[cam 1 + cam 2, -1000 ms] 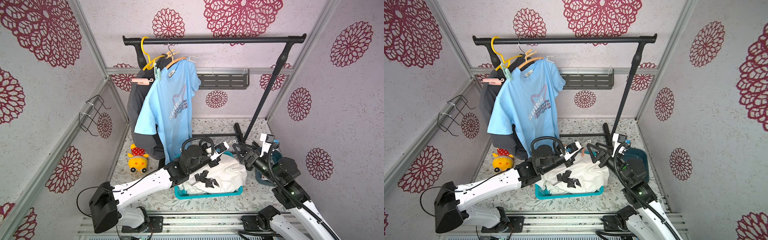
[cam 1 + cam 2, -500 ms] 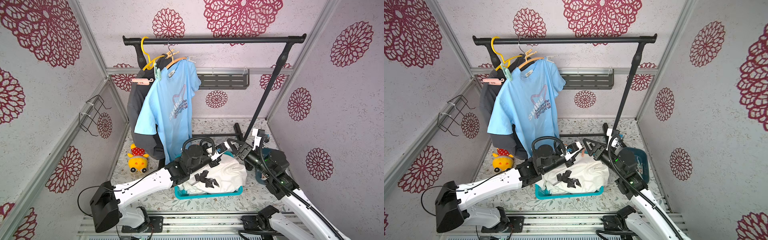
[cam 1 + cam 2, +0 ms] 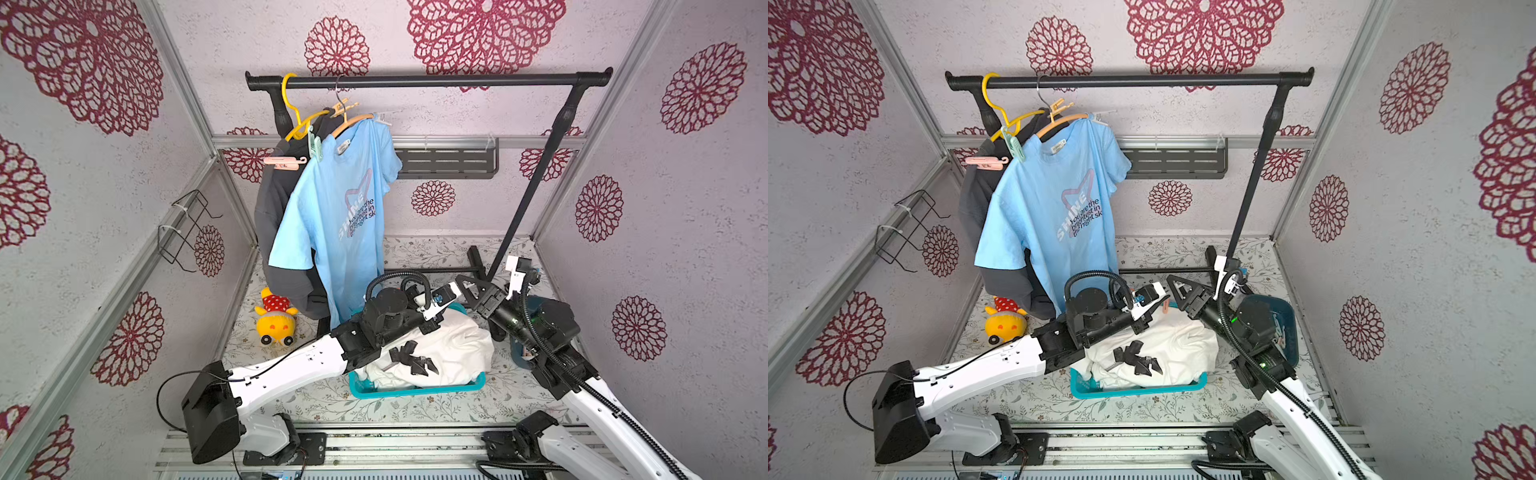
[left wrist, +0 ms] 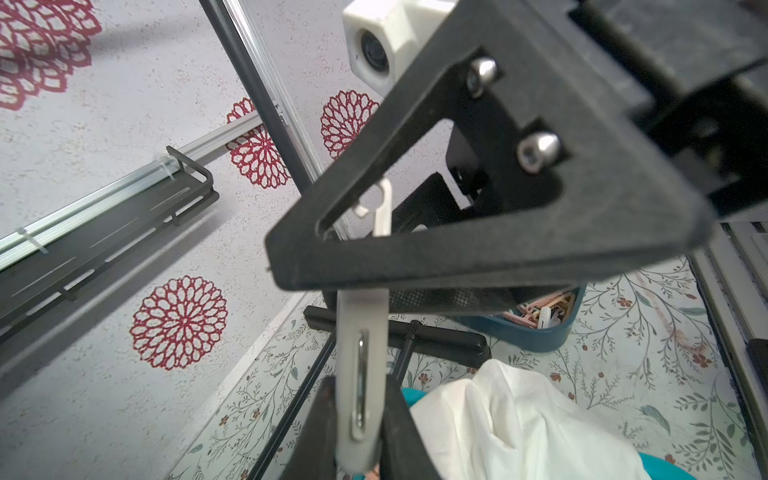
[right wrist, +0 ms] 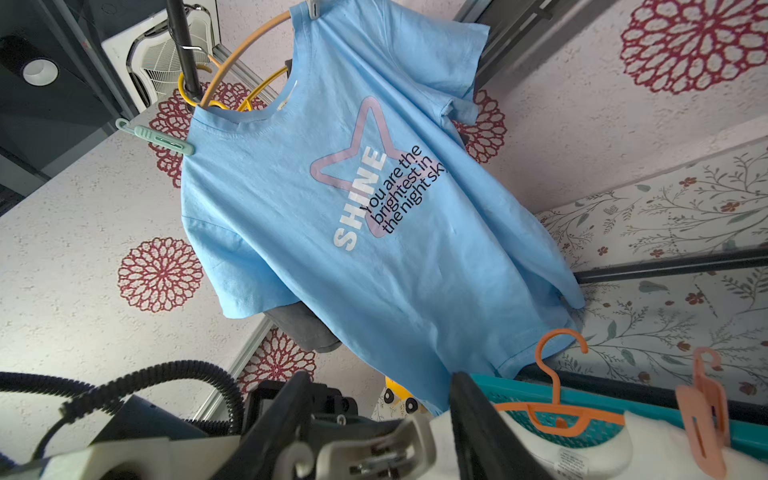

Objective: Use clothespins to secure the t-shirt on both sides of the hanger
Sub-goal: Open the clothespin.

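A robot test booth dressed as a home laundry corner — pale wall panels with crimson flower medallions [image 3: 484, 33] sit in bare aluminium frame struts [image 3: 183, 79]. A black metal clothes rail [image 3: 428, 80] carries a light-blue printed t-shirt [image 3: 336, 216], a teal plastic basket [image 3: 415, 392] holds crumpled white laundry [image 3: 457, 349], and white-and-black robot arms [image 3: 286, 370] rise from a slotted metal base [image 3: 374, 449].

The right claw [image 3: 464, 286] has slid in to the left claw [image 4: 359, 424] and narrowed around its whitish clothespin [image 4: 361, 316].

White arm links [image 3: 291, 368], black joints [image 3: 359, 343], ribbed black cables [image 3: 397, 275], silver screws [image 4: 538, 151]
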`<state>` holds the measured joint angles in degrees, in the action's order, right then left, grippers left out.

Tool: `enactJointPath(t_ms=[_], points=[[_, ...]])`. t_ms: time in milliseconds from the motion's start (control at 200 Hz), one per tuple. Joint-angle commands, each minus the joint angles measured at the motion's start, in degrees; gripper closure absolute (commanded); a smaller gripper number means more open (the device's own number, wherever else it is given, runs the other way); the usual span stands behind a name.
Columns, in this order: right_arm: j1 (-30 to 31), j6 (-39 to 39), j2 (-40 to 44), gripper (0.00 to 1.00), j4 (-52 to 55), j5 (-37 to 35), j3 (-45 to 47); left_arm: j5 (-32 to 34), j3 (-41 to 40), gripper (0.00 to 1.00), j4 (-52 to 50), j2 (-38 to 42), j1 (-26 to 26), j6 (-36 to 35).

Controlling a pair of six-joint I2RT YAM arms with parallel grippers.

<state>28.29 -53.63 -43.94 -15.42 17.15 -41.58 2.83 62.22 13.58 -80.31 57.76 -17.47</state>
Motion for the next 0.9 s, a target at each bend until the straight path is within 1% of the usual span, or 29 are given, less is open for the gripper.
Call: enactJointPath(t_ms=[0, 165, 450, 605, 896], points=[[0.3, 0.3, 0.0, 0.44, -2.4, -0.1, -0.3, 0.0, 2.0, 1.0, -0.7, -1.0, 0.2, 0.9], [0.4, 1.4, 0.1, 0.46, -1.2, -0.8, -0.8, 0.7, 3.4, 1.0, -2.9, -2.1, 0.2, 1.2], [0.6, 2.7, 1.0, 0.58, 0.9, -3.2, -0.8, 0.7, 3.9, 1.0, -3.7, -2.8, 0.2, 2.0], [0.6, 3.0, 0.7, 0.61, 1.4, -2.9, -1.0, 0.4, 3.9, 1.0, -3.7, -2.7, 0.2, 2.5], [0.6, 4.1, 1.0, 0.7, 5.7, -7.2, -1.4, -0.4, 3.7, 0.99, -4.5, -2.6, 0.2, 3.3]])
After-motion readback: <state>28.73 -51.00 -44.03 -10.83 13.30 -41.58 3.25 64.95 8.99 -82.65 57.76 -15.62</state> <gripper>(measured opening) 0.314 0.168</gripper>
